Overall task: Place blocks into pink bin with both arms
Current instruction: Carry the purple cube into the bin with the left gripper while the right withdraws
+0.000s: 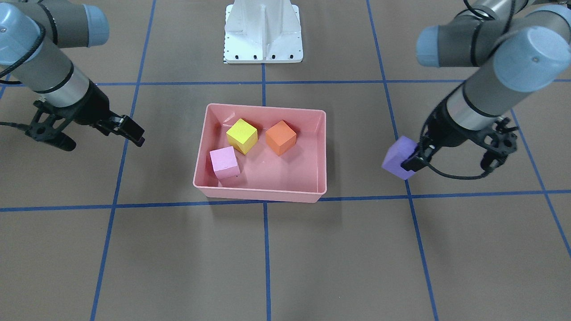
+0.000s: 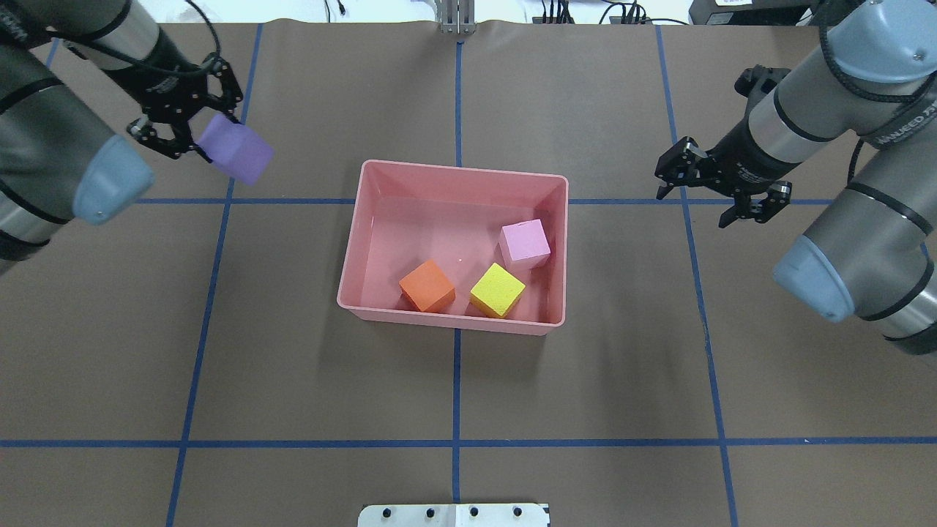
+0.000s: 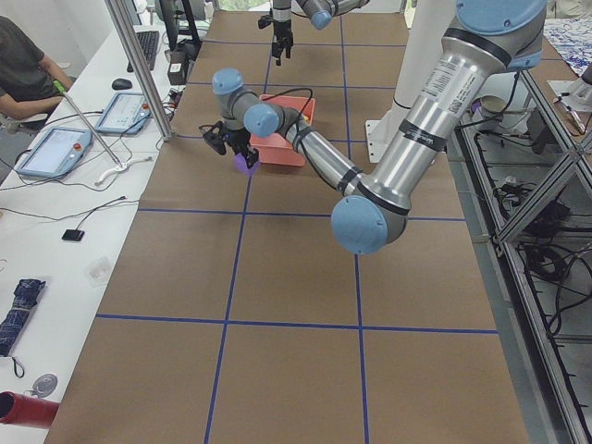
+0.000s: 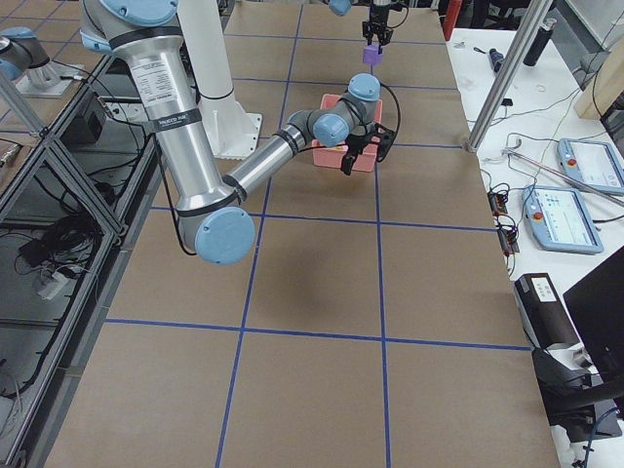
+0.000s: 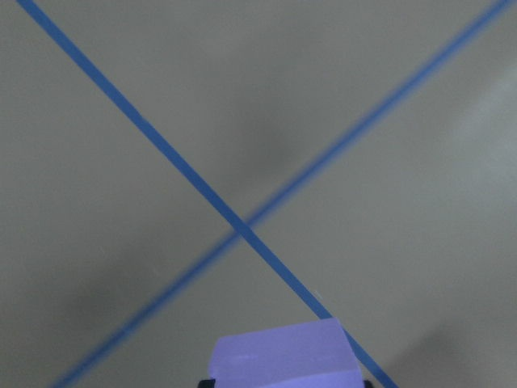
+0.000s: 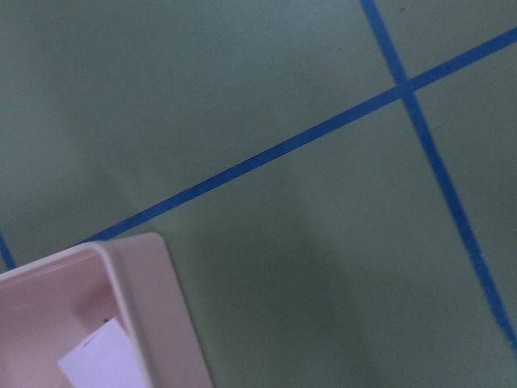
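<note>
Purple block clamped in left claw, held clear of the table at upper left of the overhead view, well apart from the pink bin. Right claw is spread wide with nothing in it, upper right of the same view, outside the bin's right wall. Bin sits mid-frame. Orange block, yellow block and light pink block lie inside, toward its lower right.
</note>
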`<action>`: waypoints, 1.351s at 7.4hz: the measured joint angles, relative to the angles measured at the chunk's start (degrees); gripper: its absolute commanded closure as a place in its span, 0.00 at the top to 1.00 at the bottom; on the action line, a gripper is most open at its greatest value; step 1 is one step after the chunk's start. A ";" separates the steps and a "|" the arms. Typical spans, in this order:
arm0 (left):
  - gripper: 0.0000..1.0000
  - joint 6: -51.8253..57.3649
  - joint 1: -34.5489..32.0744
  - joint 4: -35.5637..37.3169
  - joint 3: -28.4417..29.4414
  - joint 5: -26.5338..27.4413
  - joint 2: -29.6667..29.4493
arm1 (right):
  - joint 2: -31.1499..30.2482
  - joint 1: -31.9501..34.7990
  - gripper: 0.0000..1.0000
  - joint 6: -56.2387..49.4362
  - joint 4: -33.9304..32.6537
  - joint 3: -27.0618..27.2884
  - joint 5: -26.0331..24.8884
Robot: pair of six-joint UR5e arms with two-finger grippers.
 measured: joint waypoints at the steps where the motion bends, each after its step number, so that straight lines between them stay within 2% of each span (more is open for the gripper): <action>1: 0.00 -3.34 4.53 2.08 -0.02 1.46 -4.86 | -2.21 1.03 1.00 -3.24 0.12 -0.10 0.18; 2: 0.00 -4.90 9.07 2.73 1.43 4.45 -8.83 | -3.80 1.56 1.00 -5.64 0.18 -0.18 0.13; 4: 0.00 -5.88 14.94 1.77 10.36 9.19 -16.94 | -4.93 1.77 1.00 -7.27 0.18 -0.58 0.02; 6: 0.00 -6.01 17.37 -3.59 17.65 12.36 -19.72 | -5.18 1.76 1.00 -7.50 0.23 -1.03 -0.05; 7: 0.24 -6.01 17.74 -6.38 20.19 12.97 -20.00 | -5.19 1.74 1.00 -7.52 0.25 -1.24 -0.07; 8: 0.52 -5.93 17.88 -8.05 21.94 13.24 -20.11 | -5.18 1.73 1.00 -7.51 0.25 -1.32 -0.08; 9: 0.94 -5.78 18.03 -8.75 22.79 13.51 -20.10 | -5.14 1.73 1.00 -7.50 0.28 -1.37 -0.09; 10: 1.00 -5.55 18.50 -9.06 23.13 14.33 -20.00 | -5.10 1.73 1.00 -7.49 0.44 -1.42 -0.09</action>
